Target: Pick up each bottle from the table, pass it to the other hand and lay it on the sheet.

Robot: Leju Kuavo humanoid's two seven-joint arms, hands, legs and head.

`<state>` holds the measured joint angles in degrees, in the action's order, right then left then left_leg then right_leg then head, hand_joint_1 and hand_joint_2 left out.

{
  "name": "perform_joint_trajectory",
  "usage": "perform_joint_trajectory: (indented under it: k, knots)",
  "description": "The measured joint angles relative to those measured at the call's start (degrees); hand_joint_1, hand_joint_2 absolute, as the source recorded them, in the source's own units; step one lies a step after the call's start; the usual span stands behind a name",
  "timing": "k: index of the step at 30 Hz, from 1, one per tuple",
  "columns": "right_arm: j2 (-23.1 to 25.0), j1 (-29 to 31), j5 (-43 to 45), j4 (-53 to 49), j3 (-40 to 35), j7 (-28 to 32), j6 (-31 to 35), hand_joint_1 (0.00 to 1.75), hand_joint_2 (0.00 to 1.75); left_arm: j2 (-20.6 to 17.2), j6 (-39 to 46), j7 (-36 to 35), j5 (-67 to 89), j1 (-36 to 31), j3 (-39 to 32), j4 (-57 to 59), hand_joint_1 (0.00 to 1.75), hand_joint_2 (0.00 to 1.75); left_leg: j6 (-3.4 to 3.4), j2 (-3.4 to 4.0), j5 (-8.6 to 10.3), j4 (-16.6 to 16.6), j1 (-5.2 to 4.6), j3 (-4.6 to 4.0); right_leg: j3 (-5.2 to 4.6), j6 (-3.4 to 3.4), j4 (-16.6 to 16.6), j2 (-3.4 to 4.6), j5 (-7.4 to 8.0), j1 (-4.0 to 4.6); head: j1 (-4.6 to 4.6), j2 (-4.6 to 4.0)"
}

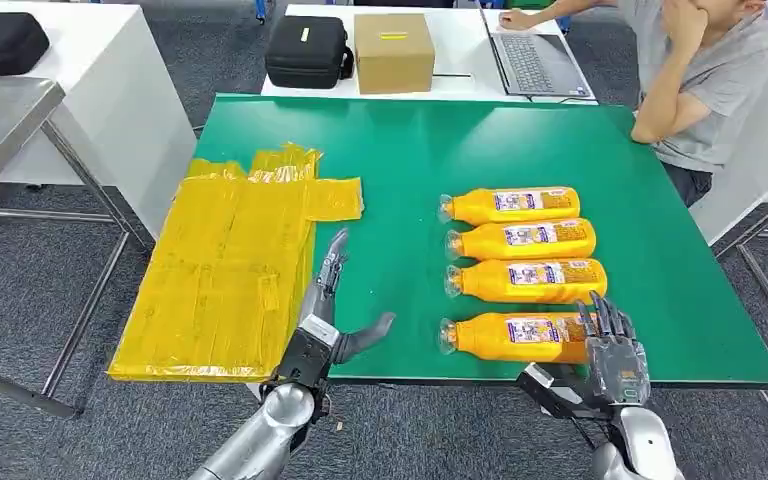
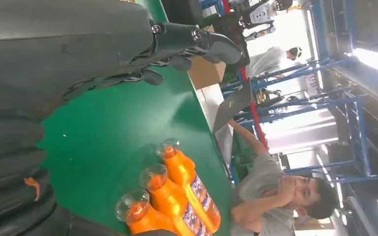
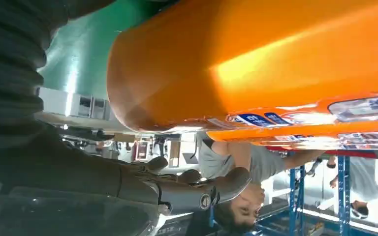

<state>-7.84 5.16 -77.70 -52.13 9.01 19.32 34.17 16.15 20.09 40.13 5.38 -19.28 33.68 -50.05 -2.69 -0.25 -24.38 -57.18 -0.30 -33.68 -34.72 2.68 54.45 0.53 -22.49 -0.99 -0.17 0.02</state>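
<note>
Several orange bottles lie side by side on the right half of the green table (image 1: pixel 410 150), caps pointing left. The nearest bottle (image 1: pixel 515 337) lies by the front edge, and its base looms large in the right wrist view (image 3: pixel 256 54). My right hand (image 1: pixel 615 360) is at that base with fingers spread upward and holds nothing; its thumb and fingers (image 3: pixel 177 189) stand apart from the bottle. My left hand (image 1: pixel 328 300) is open and stretched flat along the right edge of the yellow sheet (image 1: pixel 225 270). The left wrist view shows that hand (image 2: pixel 128 49) above the green top, with three bottle necks (image 2: pixel 177 196) beyond.
A person (image 1: pixel 705 70) sits at the table's far right corner, one elbow on the green top. On the white table behind are a laptop (image 1: pixel 535 60), a cardboard box (image 1: pixel 393 50) and a black case (image 1: pixel 307 50). A metal table (image 1: pixel 0 120) stands at the left.
</note>
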Motion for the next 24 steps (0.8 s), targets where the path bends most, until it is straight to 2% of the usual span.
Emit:
perform_joint_trajectory:
  k: [4,5,8,11,13,14,19,24]
  knots:
    - [-0.59,0.85,-0.05,1.29,-0.18,0.13,-1.45,0.02,1.75,0.02,0.0,0.0,-0.7,-0.07,0.5,-0.04,0.0,1.75,-0.01,0.0,0.07,0.0,-0.02,0.14,0.2,0.02,-0.03,0.01,0.05,0.0,0.0,0.0]
    - [-0.66,1.09,-0.15,1.62,-0.37,0.16,-1.99,1.71,1.75,0.02,-0.02,0.0,-0.9,-0.12,0.55,-0.04,0.0,1.75,0.0,0.02,0.1,-0.01,-0.02,0.15,0.21,0.03,-0.03,0.02,0.07,0.0,0.0,0.0]
    - [-1.53,1.74,0.15,2.54,-0.94,0.9,-4.98,1.75,1.75,0.11,-0.74,0.0,-1.68,-0.43,1.03,-0.04,0.0,1.75,0.08,0.02,0.19,-0.02,-0.02,0.25,0.33,0.08,-0.1,0.03,0.12,0.0,0.0,0.0]
    - [-2.14,1.72,0.74,2.69,-1.36,1.75,-7.5,1.75,1.75,0.13,-1.36,0.0,-1.88,-0.76,1.49,-0.04,0.0,1.75,-0.02,0.12,0.27,-0.02,0.0,0.32,0.9,0.04,-0.12,0.16,0.26,0.02,-0.02,0.0]
    - [-2.45,1.7,1.18,2.67,-1.4,1.73,-9.43,1.75,1.75,0.28,-1.73,0.0,-2.08,-1.02,1.73,-0.04,0.0,1.75,-0.06,0.2,0.29,-0.02,-0.01,0.35,0.84,-0.07,-0.14,0.22,0.32,0.01,-0.02,-0.02]
    - [-2.62,1.85,1.2,2.67,-1.44,1.58,-10.62,1.75,1.75,0.35,-1.84,0.0,-2.25,-1.16,1.97,-0.02,0.0,1.75,-0.06,0.19,0.28,-0.01,-0.01,0.43,0.4,0.02,-0.19,0.21,0.21,0.01,-0.02,0.0]
    - [-3.89,2.39,1.31,2.67,-1.6,1.25,-15.0,1.75,1.75,0.55,-2.56,0.0,-2.47,-1.77,2.49,0.0,0.0,1.75,-0.05,-0.18,0.16,-0.01,0.0,0.6,0.73,0.2,-0.27,-0.09,0.04,0.03,0.0,0.0]
    - [-4.68,2.55,2.12,2.71,-1.77,2.86,-15.94,1.75,1.75,0.57,-2.67,0.0,-2.56,-2.05,2.82,0.02,0.0,1.75,-0.21,-0.22,0.21,-0.02,0.0,0.67,0.89,0.22,-0.29,-0.1,0.04,0.02,0.0,0.0]
